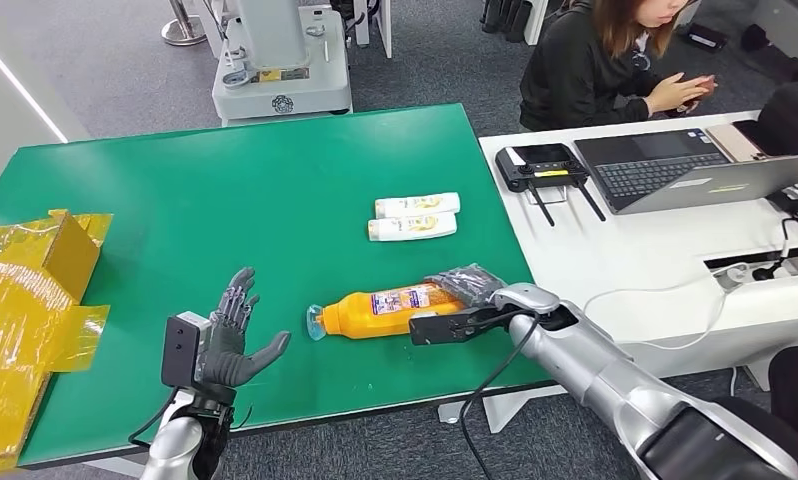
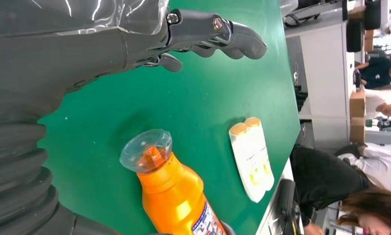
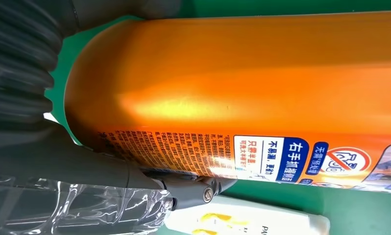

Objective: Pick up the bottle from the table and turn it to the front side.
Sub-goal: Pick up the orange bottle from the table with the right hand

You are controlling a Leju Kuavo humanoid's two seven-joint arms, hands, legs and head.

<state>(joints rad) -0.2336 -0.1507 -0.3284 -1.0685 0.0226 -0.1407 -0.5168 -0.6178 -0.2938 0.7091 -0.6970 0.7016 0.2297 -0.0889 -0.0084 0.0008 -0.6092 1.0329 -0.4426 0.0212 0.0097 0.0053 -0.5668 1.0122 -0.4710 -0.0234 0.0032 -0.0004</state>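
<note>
An orange bottle (image 1: 385,310) with a clear cap lies on its side on the green table (image 1: 225,210), cap toward my left hand. Its label (image 1: 407,297) faces up. My right hand (image 1: 472,283) wraps over the bottle's base end, fingers curled around it; the right wrist view has the orange body (image 3: 242,83) and printed label (image 3: 281,156) pressed against the palm. My left hand (image 1: 233,340) is raised near the table's front edge, fingers spread, holding nothing, a short way from the cap (image 2: 145,150). The left wrist view looks along the bottle (image 2: 176,196).
Two white tubes (image 1: 415,216) lie side by side behind the bottle. Yellow packaging (image 1: 30,300) covers the table's left end. A white desk (image 1: 665,260) to the right carries a laptop (image 1: 705,170) and a controller (image 1: 540,165). A person (image 1: 605,60) sits behind it.
</note>
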